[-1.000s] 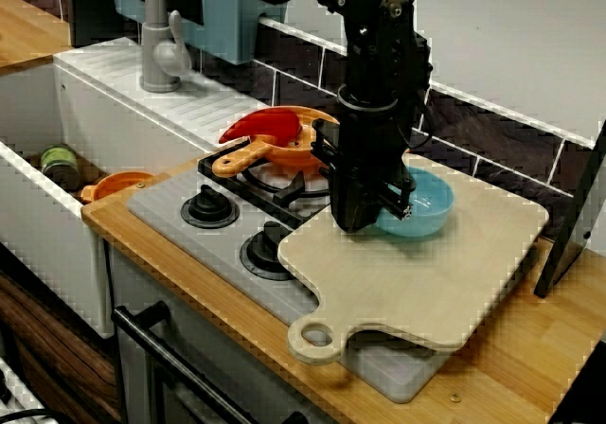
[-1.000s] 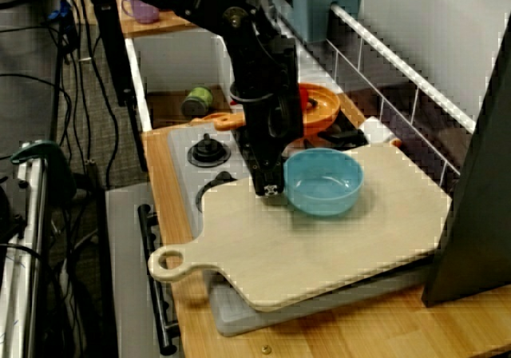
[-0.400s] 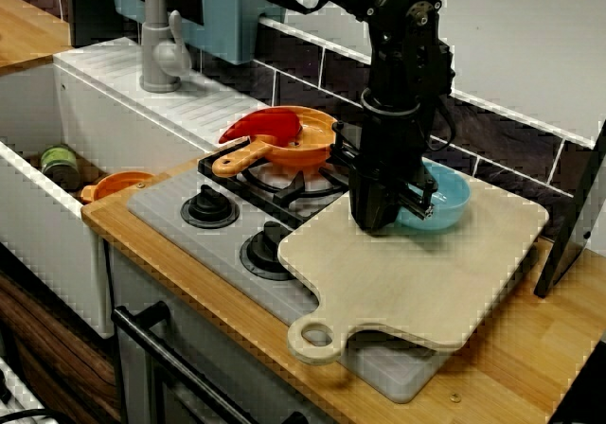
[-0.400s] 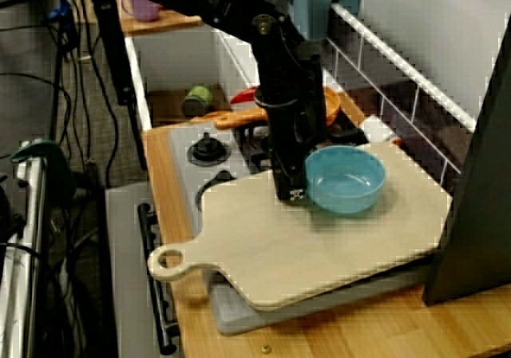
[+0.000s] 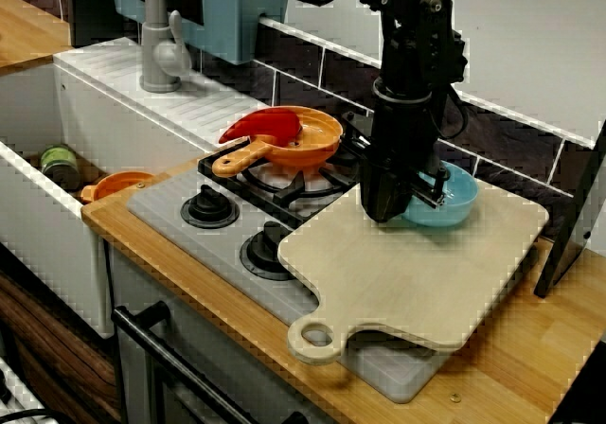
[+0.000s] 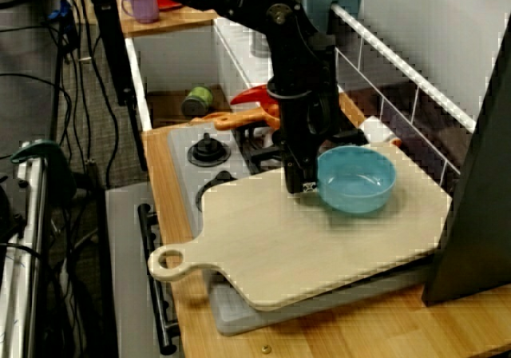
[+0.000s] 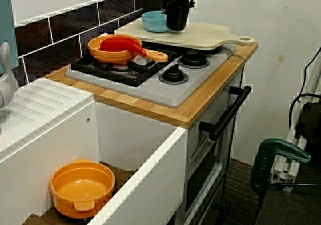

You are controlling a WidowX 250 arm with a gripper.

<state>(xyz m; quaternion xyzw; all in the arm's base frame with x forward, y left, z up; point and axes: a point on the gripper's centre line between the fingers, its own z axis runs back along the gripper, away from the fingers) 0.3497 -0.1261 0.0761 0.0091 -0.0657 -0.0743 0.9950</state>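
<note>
Toy kitchen under even indoor light. Along the back, dark purple tiles (image 5: 303, 74) with pale grout, capped by a white rail (image 6: 399, 60) below a plain white wall (image 5: 530, 36). Wooden countertop (image 5: 530, 348) around a grey hob (image 5: 156, 211); beneath, a grey oven front (image 5: 142, 386) with black bar handle (image 7: 228, 112). To one side, white sink unit (image 5: 57, 244) with ribbed drainer (image 5: 133, 93) and grey tap (image 5: 156, 36). Teal cabinet (image 5: 227, 12) against the wall behind the tap. Dark carpet (image 6: 88, 126) strewn with black cables (image 6: 24, 78).

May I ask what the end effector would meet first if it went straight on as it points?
Probably the cutting board beneath; the end effector points straight down beside the blue bowl, whose rim it might catch first; depth is unclear.
</note>
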